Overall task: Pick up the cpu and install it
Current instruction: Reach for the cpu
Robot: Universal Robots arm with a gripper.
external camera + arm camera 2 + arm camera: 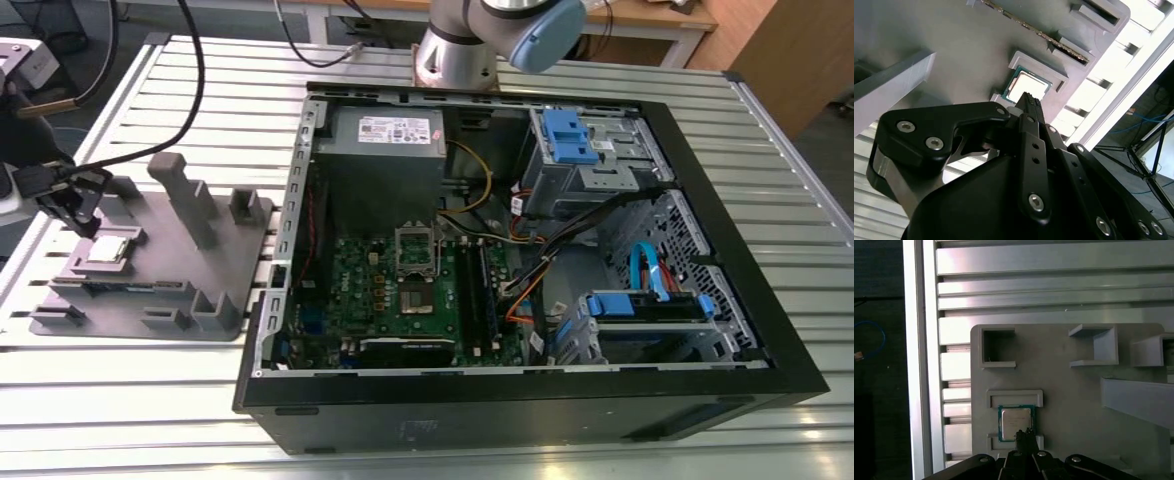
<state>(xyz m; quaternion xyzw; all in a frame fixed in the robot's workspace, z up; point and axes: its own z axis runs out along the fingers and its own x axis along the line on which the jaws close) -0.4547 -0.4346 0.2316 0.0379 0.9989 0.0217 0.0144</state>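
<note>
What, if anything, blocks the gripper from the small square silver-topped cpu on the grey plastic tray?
Probably nothing; it looks reachable. The gripper hangs just above the cpu, which lies uncovered in a recess of the grey plastic tray. The jaws look shut.

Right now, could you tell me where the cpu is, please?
The cpu sits in its recess on the grey tray, at the exterior view's left beside the computer case, with the gripper close above it.
</note>
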